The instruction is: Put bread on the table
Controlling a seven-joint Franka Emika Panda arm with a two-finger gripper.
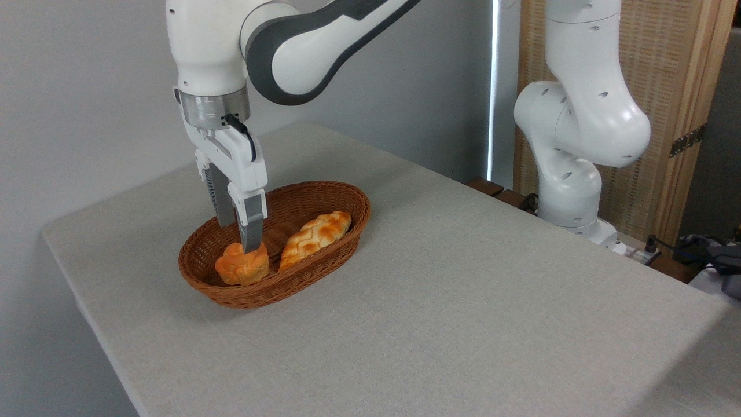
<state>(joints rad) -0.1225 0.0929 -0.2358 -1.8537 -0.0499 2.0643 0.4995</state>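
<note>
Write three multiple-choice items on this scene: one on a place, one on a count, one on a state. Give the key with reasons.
1. Where is the bread?
A. On the table
B. In the basket
C. In the air

2. How many baked items lie in the basket?
A. One
B. Two
C. Three

3. The gripper is:
A. raised far above the basket
B. beside the basket
C. lowered onto the bread

Key: 1 B, wicker rim surrounds it. 2 B, the bread and braided loaf. 3 C, one finger's tip meets its top.
</note>
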